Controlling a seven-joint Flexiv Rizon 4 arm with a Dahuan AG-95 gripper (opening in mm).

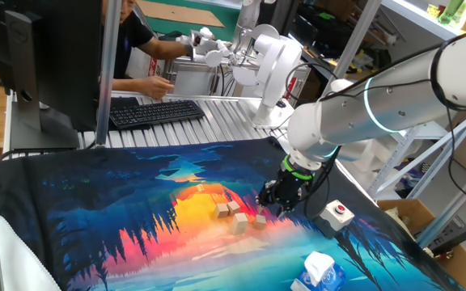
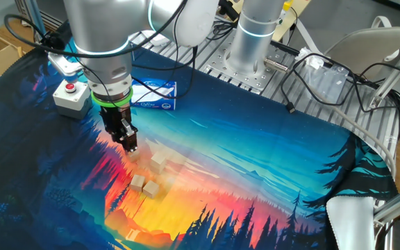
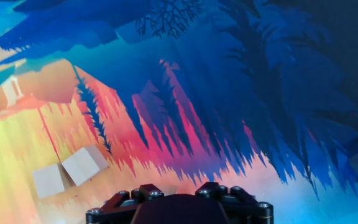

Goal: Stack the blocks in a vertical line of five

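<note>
Several small light-tan wooden blocks lie apart on the painted mat, none stacked. In one fixed view, two blocks [image 1: 221,210] [image 1: 235,208] sit side by side, a third [image 1: 240,225] in front of them, and a fourth [image 1: 260,220] to the right. My gripper [image 1: 284,207] hangs low over the mat just right of that fourth block. In the other fixed view the gripper [image 2: 130,144] is right above a block [image 2: 134,155]. The hand view shows two touching blocks [image 3: 86,165] [image 3: 47,181] at lower left. The gripper fingers show at the bottom there.
A white box with a red button [image 1: 338,214] stands on the mat right of the gripper. A white-and-blue tissue pack [image 1: 318,272] lies near the front edge. A keyboard [image 1: 154,111] and a person sit behind the mat.
</note>
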